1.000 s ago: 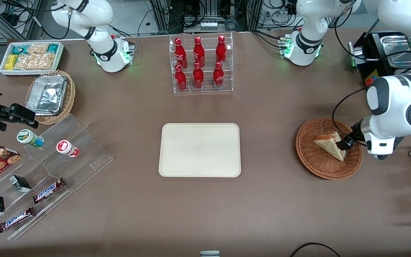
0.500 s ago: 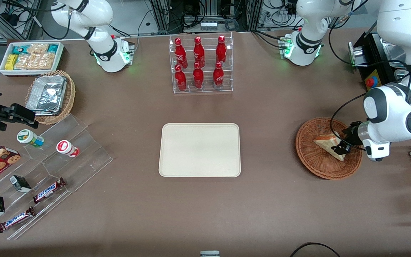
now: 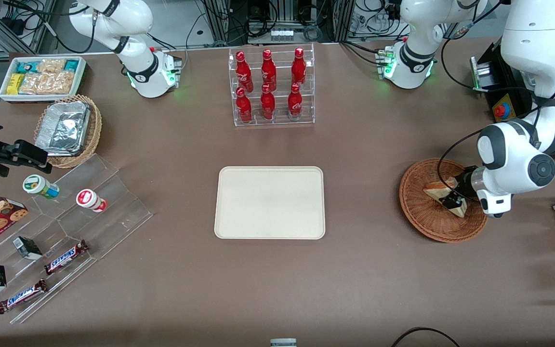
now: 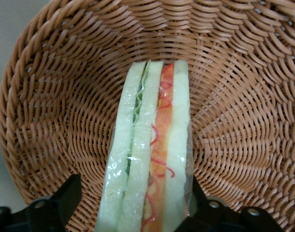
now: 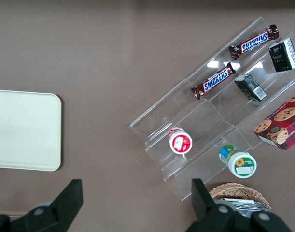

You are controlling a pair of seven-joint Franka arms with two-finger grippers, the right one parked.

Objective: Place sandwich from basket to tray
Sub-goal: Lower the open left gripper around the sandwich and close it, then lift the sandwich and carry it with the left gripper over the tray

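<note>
1. Since the earlier frame, the left arm's black two-finger gripper (image 3: pixel 452 198) had slid farther over the round reddish-brown wicker basket (image 3: pixel 427 226).
2. Its jaws stood apart, straddling the triangular white-bread sandwich (image 4: pixel 149 159) lying in that basket.
3. Toward the table's middle lay the flat cream rectangular tray (image 3: pixel 270 202).

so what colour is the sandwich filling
Red-orange and green between pale bread on the sandwich, clearest in the left wrist view.

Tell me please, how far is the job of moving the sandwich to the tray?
Done: nothing has reached the tray. In hand: the gripper is down in the basket, its open fingers straddling the sandwich, which lies in the basket. Left: closing on the sandwich, lifting it, carrying it toward the table's middle and setting it on the tray.
</note>
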